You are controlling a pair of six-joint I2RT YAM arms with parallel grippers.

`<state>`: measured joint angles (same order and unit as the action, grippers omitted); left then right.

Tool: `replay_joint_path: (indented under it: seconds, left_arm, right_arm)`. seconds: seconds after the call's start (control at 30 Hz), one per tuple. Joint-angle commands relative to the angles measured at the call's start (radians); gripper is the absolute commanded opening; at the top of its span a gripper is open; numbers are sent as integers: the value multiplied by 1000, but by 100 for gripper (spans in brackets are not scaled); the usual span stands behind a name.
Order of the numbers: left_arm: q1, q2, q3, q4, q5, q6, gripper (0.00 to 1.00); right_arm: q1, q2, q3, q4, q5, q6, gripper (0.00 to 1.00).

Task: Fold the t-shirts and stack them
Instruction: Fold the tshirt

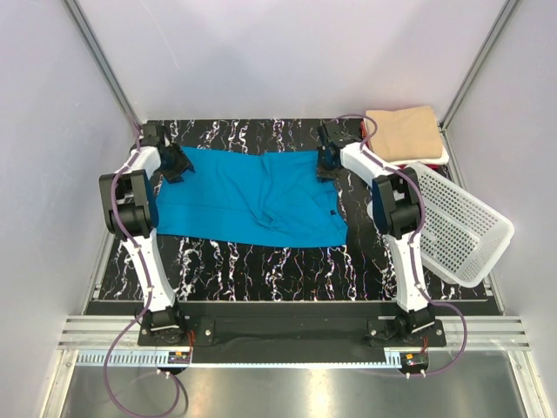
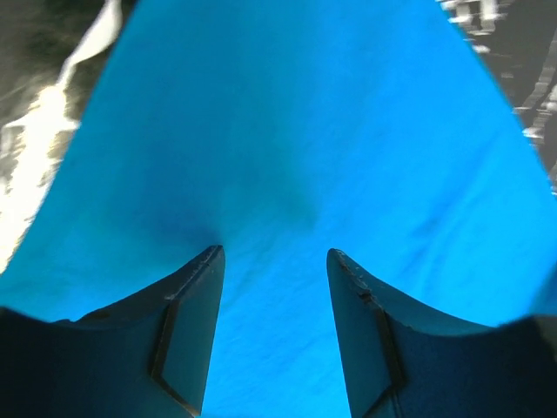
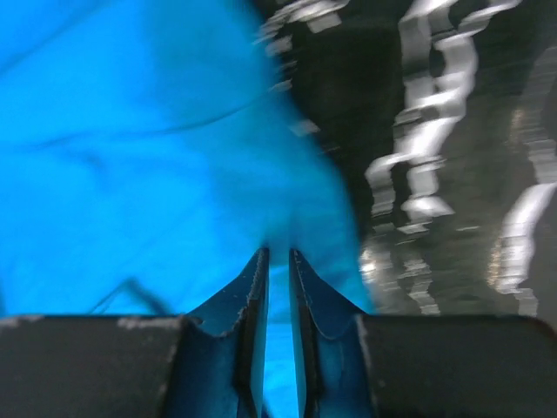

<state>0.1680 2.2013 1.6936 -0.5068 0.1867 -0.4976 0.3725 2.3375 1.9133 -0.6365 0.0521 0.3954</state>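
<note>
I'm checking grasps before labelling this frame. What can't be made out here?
1. Whether the right gripper pinches the blue t-shirt: right wrist view blurred, top view too small.
2. What lies beneath the tan t-shirt: top view, covered by it.
3. The blue t-shirt's far-left corner: top view, hidden by the left gripper.

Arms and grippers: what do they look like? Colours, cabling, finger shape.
The left arm and right arm have white links with black joint housings, on black bases. Purple cables loop from each base and run up the arms. The left gripper and right gripper each have two dark, flat fingers tapering to points.
</note>
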Motion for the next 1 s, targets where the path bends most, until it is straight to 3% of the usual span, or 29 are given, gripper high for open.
replay_joint_path:
  seconds: [0.0, 0.17, 0.37, 0.47, 0.67, 0.97]
  left_arm:
    - [13, 15, 6, -41, -107, -1, 55]
    - [21, -9, -34, -35, -99, -10, 52]
    - [21, -60, -66, -35, -231, -67, 52]
    - [22, -84, -68, -32, -222, -73, 53]
    - [19, -104, 55, -18, -37, -58, 56]
    - [42, 52, 311, -30, 23, -67, 60]
  right_arm:
    - [-66, 2, 15, -11, 28, 25, 21]
    - [-86, -41, -51, -11, 58, 28, 21]
    - [-87, -35, -39, -15, 48, 37, 21]
    - [-87, -37, -8, -12, 5, 33, 21]
    - [-96, -43, 154, -14, -101, -29, 32]
    - [-165, 109, 412, -28, -316, -65, 55]
